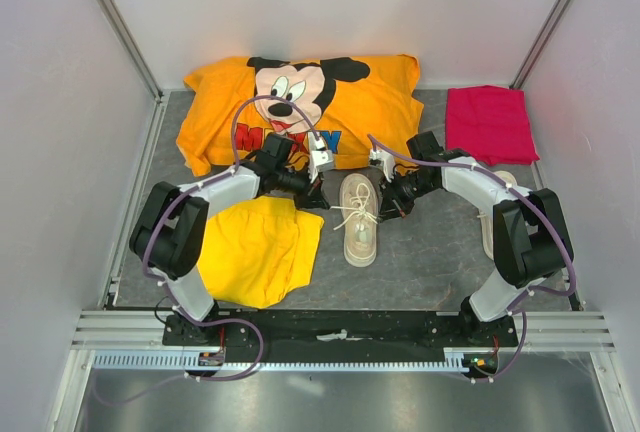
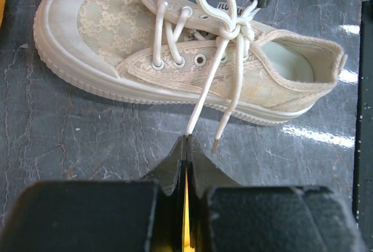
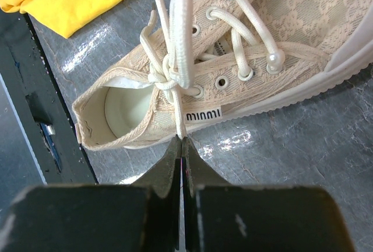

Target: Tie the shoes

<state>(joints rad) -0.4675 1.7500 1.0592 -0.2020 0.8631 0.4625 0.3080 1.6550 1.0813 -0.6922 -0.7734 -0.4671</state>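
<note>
Left claw [image 2: 186,142] and right claw [image 3: 182,144] each clamp a thin white lace [image 2: 201,103] of one shoe [image 1: 360,220].
At frame centre on the mottled grey counter [image 1: 430,262], the cream floral-mesh shoe with ribbed rubber sole shows a knot [image 2: 233,30]. Tying seems midway. Next likely comes the left claw letting go of its lace.

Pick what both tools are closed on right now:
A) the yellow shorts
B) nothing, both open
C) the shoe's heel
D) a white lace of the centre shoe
D: in the wrist views, a white lace coming from the knot on the shoe runs straight into the shut tips of the left tool and the right tool.
</note>
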